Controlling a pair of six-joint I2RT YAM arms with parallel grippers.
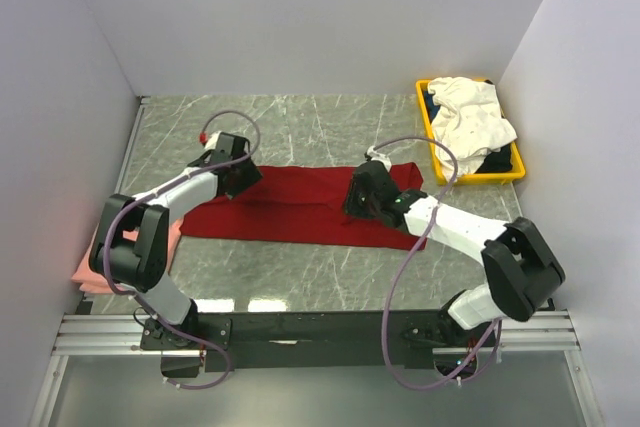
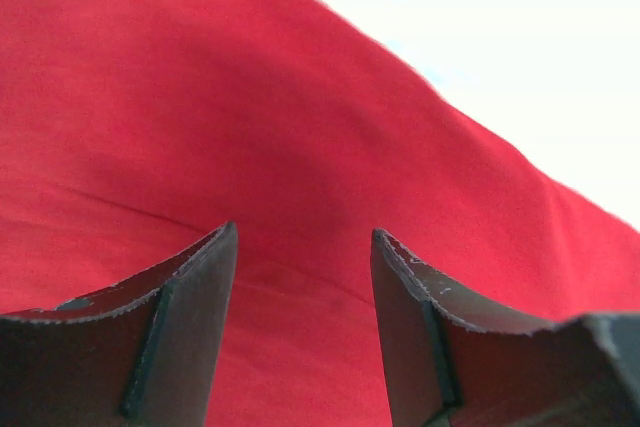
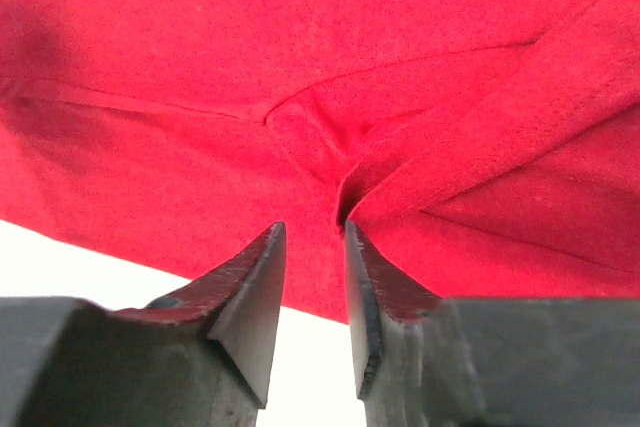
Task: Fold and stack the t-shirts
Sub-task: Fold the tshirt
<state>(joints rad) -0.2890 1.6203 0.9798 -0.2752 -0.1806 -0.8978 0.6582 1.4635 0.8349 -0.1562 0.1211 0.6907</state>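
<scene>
The dark red t-shirt [image 1: 300, 209] lies flat as a long strip across the middle of the table. My left gripper [image 1: 232, 173] sits over its far left end, jaws part open and empty, with red cloth [image 2: 250, 97] filling the view below it [image 2: 303, 234]. My right gripper [image 1: 358, 197] is low over the right part. Its jaws [image 3: 315, 225] are narrowly apart, and a puckered fold of the red cloth [image 3: 200, 47] lies just beyond the tips. The salmon-pink t-shirt [image 1: 88, 269] lies folded at the table's left edge. The white t-shirt [image 1: 470, 112] is crumpled in the bin.
A yellow plastic bin [image 1: 480, 179] stands at the back right with the white shirt and something dark in it. White walls close in the table at the left, back and right. The arm bases and a metal rail run along the near edge.
</scene>
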